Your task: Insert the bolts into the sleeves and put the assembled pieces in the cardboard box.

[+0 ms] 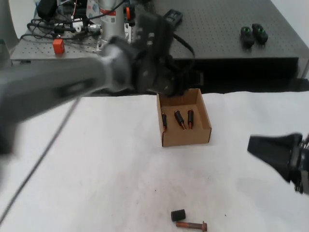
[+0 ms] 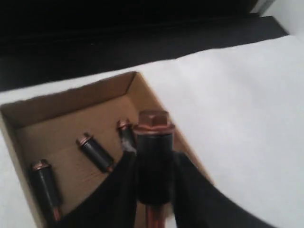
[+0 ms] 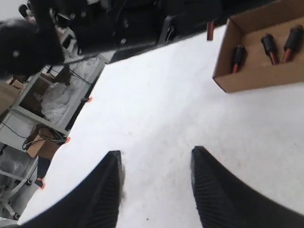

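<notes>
matt cardboard box (image 1: 186, 137); coppery metal bolt (image 2: 153, 121); matt sleeve (image 2: 153, 166)

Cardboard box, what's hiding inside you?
Three assembled pieces lie on the cardboard box's floor. The left gripper holds a fourth piece above it, hiding part of that floor.

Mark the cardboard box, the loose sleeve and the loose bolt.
cardboard box (image 1: 186, 137): high view, front outer wall.
loose sleeve (image 1: 178, 215): high view, middle of its black body.
loose bolt (image 1: 190, 225): high view, mid shank.
</notes>
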Robot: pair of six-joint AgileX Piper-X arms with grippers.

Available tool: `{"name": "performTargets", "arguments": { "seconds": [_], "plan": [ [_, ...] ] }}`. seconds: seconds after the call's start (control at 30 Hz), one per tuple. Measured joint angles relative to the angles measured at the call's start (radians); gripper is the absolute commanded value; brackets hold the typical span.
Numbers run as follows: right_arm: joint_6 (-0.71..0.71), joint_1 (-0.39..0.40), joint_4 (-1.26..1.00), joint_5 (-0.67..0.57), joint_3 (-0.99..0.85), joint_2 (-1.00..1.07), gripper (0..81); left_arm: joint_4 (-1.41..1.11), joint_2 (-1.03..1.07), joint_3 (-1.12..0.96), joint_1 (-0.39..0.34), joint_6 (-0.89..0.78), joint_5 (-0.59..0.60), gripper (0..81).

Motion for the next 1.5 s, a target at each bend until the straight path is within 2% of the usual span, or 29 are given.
{"name": "performTargets", "arguments": {
  "seconds": [0.17,0.27,0.37,0.53,0.63,0.8,0.97,1.07,1.23,1.37,1.5],
  "plan": [
    [-0.03,0.0,0.088,0.003,0.0,0.0,34.4,0.288,0.306,-0.373,-0.001,0.105,-0.073,0.7],
    [-0.049,0.0,0.11,0.003,0.0,0.0,34.4,0.352,0.373,-0.456,-0.001,0.117,-0.08,1.5],
    [-0.061,0.0,0.124,0.012,0.0,0.0,34.4,0.418,0.43,-0.518,0.001,0.119,-0.08,10.4],
    [-0.07,0.0,0.128,0.035,0.0,0.0,34.4,0.462,0.449,-0.528,0.001,0.126,-0.083,34.4],
    [-0.083,0.0,0.13,0.037,0.0,0.0,34.4,0.472,0.417,-0.538,0.001,0.128,-0.083,41.4],
    [-0.104,0.0,0.149,0.049,0.0,0.013,34.4,0.524,0.289,-0.539,0.004,0.195,-0.083,37.2],
    [-0.14,0.0,0.179,0.059,0.0,0.063,34.4,0.666,0.155,-0.501,-0.003,0.385,-0.089,31.2],
    [-0.196,-0.003,0.276,0.15,-0.022,0.065,34.4,0.703,0.098,-0.431,-0.015,0.469,-0.091,31.2],
    [-0.277,-0.063,0.444,0.342,-0.032,0.015,34.4,0.689,-0.025,-0.119,-0.112,0.667,-0.034,31.2],
    [-0.284,-0.073,0.475,0.373,-0.032,0.015,34.4,0.676,-0.054,0.028,-0.203,0.881,0.037,31.2],
    [-0.289,-0.078,0.475,0.375,-0.032,0.015,34.4,0.644,-0.054,0.094,-0.27,0.974,0.056,31.2]
  ]
}}
